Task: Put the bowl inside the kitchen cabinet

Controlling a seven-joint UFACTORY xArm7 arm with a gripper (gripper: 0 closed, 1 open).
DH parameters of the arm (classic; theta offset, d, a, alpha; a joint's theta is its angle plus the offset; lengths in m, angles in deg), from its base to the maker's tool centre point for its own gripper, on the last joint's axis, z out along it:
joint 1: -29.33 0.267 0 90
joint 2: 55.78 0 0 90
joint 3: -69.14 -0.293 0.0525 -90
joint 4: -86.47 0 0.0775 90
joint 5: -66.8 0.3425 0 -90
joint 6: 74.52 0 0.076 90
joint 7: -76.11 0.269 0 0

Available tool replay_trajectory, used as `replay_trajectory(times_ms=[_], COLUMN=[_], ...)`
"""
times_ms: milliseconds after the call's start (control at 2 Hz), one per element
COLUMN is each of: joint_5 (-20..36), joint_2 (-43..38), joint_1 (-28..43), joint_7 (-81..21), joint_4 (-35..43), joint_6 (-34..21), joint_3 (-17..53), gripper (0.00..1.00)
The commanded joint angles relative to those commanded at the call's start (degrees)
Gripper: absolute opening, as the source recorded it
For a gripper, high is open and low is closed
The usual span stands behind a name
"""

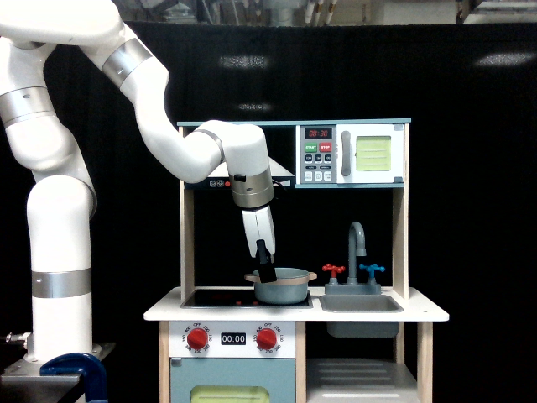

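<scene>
As your white xArm7 arm bends down from the exterior view's upper left, it reaches in under the toy kitchen's hood shelf. The kitchen stands at centre against a black curtain, light wood with a pale worktop. The kitchen cabinet shows at the bottom, on the exterior view's right, a doorless bay with a whitish shelf beneath the grey sink basin. Beside it, on the left, sits the blue oven door with its yellow-green window, below two red knobs. The microwave sits on top at the right, and a grey tap rises behind the sink. The bowl, grey-blue with a tan rim and two small side handles, rests on the black hob just left of the sink. The gripper points down, tilted slightly, its dark tip at the bowl's left rim. You cannot tell from this view whether the jaws are wide, narrow or gripping the rim.
</scene>
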Motion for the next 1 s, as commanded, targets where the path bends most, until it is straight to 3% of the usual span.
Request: replay_trajectory(times_ms=[500,1000], joint_5=[7.4,10.2], joint_2=[-3.1,-4.7], joint_1=[1.9,2.7], joint_7=[-7.2,-0.6], joint_4=[2.1,2.2], joint_6=[-1.0,3.8], joint_3=[2.3,0.4], gripper=[1.0,1.0])
